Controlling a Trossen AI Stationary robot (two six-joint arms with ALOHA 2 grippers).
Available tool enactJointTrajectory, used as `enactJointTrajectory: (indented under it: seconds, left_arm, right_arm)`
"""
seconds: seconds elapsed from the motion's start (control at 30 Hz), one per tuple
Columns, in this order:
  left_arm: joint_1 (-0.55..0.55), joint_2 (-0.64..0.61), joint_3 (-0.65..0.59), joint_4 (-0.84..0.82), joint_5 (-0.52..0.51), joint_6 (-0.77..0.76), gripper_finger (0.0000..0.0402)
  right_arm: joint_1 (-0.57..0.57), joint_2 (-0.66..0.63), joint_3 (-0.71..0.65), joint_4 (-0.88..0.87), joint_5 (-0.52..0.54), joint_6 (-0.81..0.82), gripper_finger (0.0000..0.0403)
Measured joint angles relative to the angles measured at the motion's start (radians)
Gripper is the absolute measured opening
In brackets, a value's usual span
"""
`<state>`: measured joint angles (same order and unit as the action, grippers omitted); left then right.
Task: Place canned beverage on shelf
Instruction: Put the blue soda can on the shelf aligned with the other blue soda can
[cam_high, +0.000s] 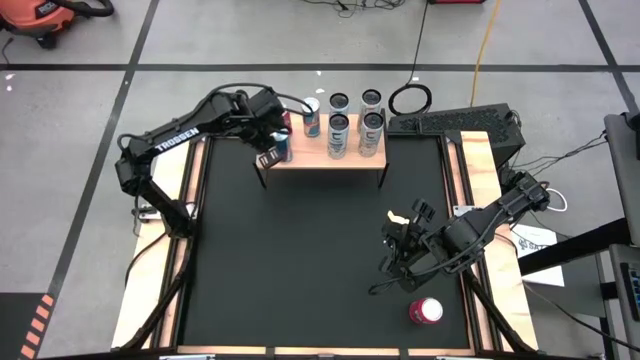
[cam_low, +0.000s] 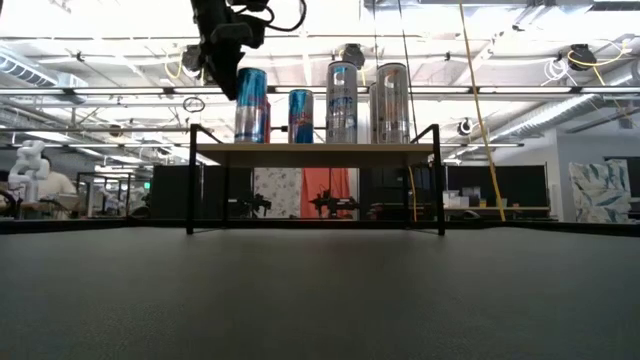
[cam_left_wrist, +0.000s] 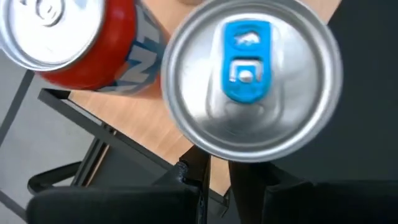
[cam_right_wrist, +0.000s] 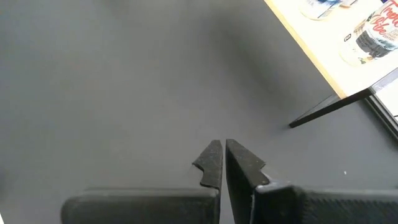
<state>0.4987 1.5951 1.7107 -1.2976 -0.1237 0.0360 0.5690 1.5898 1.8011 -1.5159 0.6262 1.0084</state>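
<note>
The shelf (cam_high: 320, 162) stands at the table's far edge with several cans upright on it. At its left end stands a blue can with a blue tab (cam_left_wrist: 249, 81), next to a red-and-blue can (cam_left_wrist: 93, 56). My left gripper (cam_left_wrist: 219, 171) hangs above and just left of the blue can (cam_low: 251, 105), its fingers nearly together with nothing between them. My right gripper (cam_high: 390, 250) hovers shut over the bare table at the right (cam_right_wrist: 222, 155). A red can (cam_high: 425, 311) stands on the table near the front right. My left gripper comes down steeply beside the blue can's upper rim (cam_left_wrist: 205, 149). The rim covers the fingertips in the wrist view, so I cannot tell whether they touch it. The can stands upright on the shelf board (cam_left_wrist: 143, 130).
Tall silver cans (cam_high: 338, 135) (cam_high: 372, 133) fill the shelf's middle and right, with more behind them. Pale wooden strips (cam_high: 455, 180) edge the black table. A wide stretch of bare table (cam_high: 300, 260) lies between the shelf and the front edge.
</note>
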Motion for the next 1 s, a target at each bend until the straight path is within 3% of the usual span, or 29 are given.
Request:
enactJointTrajectory:
  seconds: [0.23, 0.53, 0.8, 1.0]
  left_arm:
    - [-0.016, -0.015, 0.0, -0.063, -0.089, -0.005, 0.006]
    - [-0.06, -0.077, 0.027, -0.064, -0.117, -0.03, 0.006]
    - [-0.083, -0.087, 0.051, 0.023, -0.252, -0.053, 0.006]
    - [-0.083, -0.087, 0.051, 0.168, -0.264, -0.026, 0.006]
  right_arm:
    - [0.0, 0.0, 0.0, 0.0, 0.0, 0.0, 0.0]
    - [0.0, 0.0, 0.0, 0.0, 0.0, -0.001, 0.0]
    - [0.0, 0.0, 0.0, 0.0, 0.0, 0.0, 0.0]
    - [0.0, 0.0, 0.0, 0.0, 0.0, 0.0, 0.0]
